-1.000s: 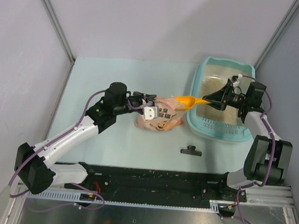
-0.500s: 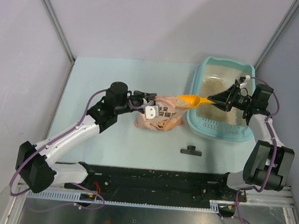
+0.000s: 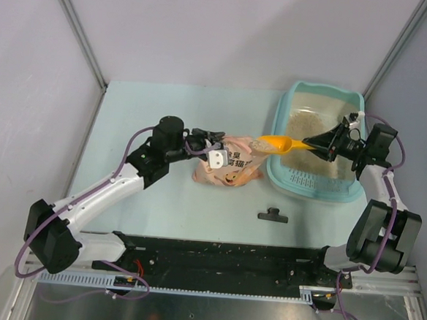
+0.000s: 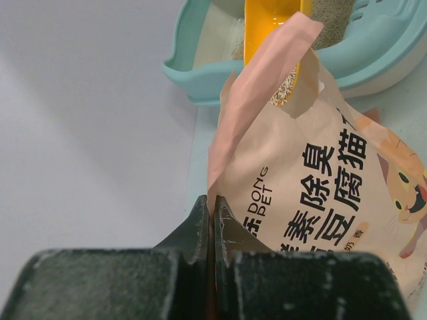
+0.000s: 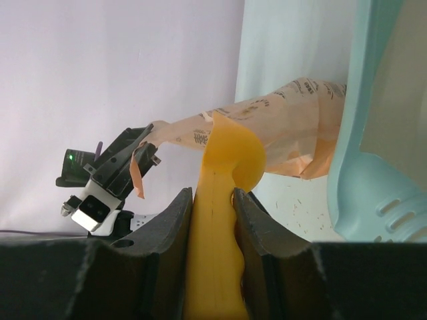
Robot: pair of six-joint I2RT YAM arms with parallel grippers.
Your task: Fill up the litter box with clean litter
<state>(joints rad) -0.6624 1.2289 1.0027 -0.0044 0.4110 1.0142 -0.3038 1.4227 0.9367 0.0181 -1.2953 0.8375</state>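
Note:
The light-teal litter box (image 3: 280, 122) stands at the right, with pale beige clean litter (image 3: 304, 126) spread inside it. My right gripper (image 3: 323, 143) hangs over the box, shut on the handle of an orange scoop (image 3: 277, 143). The scoop's bowl reaches left to the mouth of the pink-orange bag (image 3: 227, 170). Beige granules show at the bowl. My left gripper (image 3: 212, 151) is shut on the bag's top edge and holds it up. In the left wrist view the jaws (image 4: 212, 203) pinch the bag (image 4: 313, 173), with the scoop (image 4: 270, 20) and box (image 4: 193, 67) beyond. The right wrist view shows the scoop handle (image 5: 213, 220) between the jaws.
A small black clip-like piece (image 3: 272, 216) lies on the table in front of the box. Grey walls close in the table at the back and both sides. A black rail (image 3: 221, 257) runs along the near edge between the arm bases.
My right gripper has drawn back to the right with the scoop, so the bowl has slid a little toward the box but is still at the bag's mouth. The left gripper still holds the bag in place.

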